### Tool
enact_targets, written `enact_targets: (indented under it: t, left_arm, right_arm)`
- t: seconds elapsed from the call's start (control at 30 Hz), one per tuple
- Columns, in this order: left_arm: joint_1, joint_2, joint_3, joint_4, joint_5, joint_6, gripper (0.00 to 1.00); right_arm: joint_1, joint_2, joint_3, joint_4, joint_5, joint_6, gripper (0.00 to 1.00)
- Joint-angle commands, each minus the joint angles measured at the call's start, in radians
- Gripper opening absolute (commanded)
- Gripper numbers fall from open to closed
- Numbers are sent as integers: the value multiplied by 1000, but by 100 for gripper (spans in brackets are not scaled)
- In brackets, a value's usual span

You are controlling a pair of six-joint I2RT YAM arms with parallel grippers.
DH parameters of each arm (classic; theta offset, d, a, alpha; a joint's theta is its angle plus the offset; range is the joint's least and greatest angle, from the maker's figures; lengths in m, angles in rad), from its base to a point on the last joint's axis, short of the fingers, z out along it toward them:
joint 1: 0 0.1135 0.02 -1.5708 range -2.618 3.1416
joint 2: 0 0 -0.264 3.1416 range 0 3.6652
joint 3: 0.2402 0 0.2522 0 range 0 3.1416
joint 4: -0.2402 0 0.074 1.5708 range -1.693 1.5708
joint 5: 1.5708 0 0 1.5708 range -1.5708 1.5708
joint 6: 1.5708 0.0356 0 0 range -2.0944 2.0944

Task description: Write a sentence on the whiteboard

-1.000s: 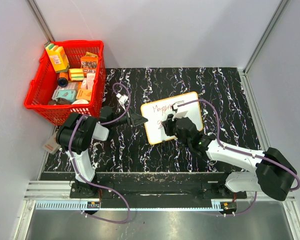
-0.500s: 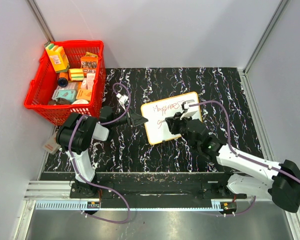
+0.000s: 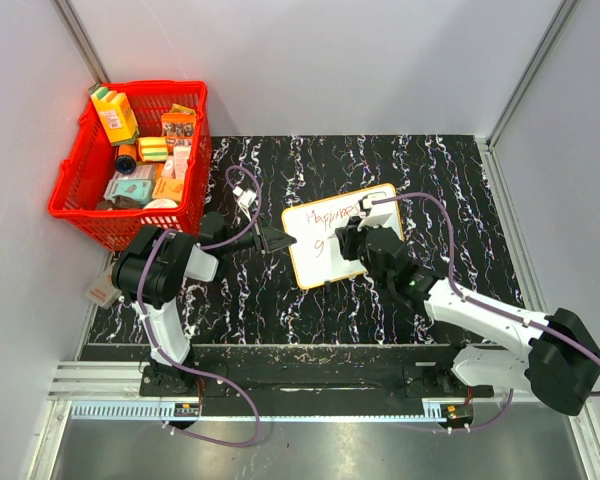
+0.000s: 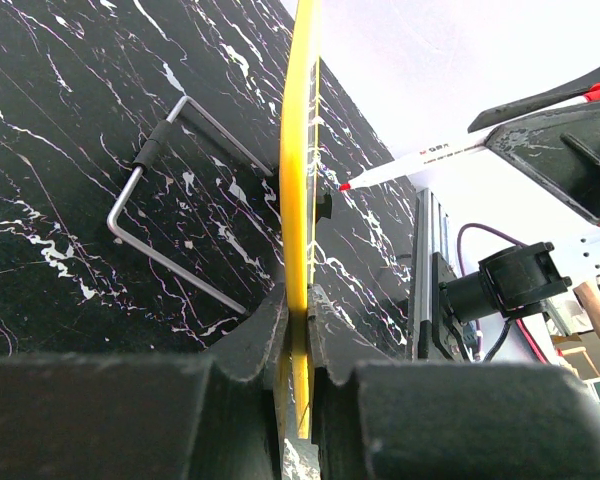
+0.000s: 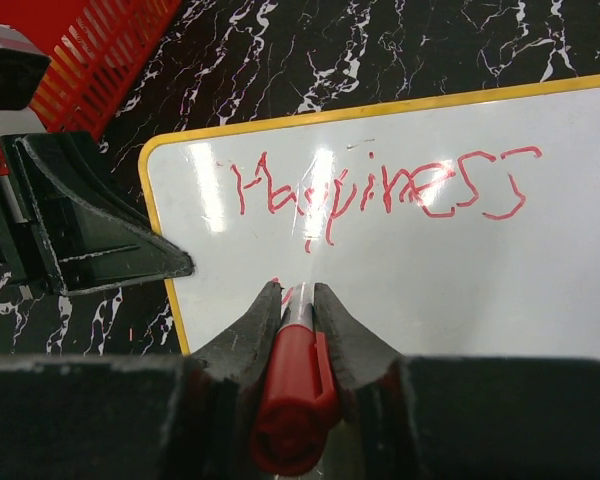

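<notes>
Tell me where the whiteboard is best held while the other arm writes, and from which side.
Its left edge, from the left, pinching across the thickness. The whiteboard is thin and flat, so one finger goes on the face, one on the back, as the left pincer does. That margin carries none of the sentence, and the marker in the right pincer works to its right.

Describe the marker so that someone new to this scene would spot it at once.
On the black marbled table, a small white board with a yellow rim sits mid-table, its left edge pinched by the left gripper. The right gripper points a slim marker at its face: white barrel, red tip and red rear, between black fingers.
</notes>
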Motion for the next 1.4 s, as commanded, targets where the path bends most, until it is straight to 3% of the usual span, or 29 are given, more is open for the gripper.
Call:
enact_targets:
  t: [0.0, 0.9, 1.37]
  left_arm:
    - [-9, -29, 28, 98, 31, 26, 0]
    - [-9, -28, 26, 101, 31, 26, 0]
    - [-10, -29, 25, 106, 31, 24, 0]
  right_arm:
    - [-13, 8, 46, 51, 13, -15, 0]
    - [-22, 93, 44, 84, 10, 12, 0]
    - [-22, 50, -23, 44, -19, 47, 0]
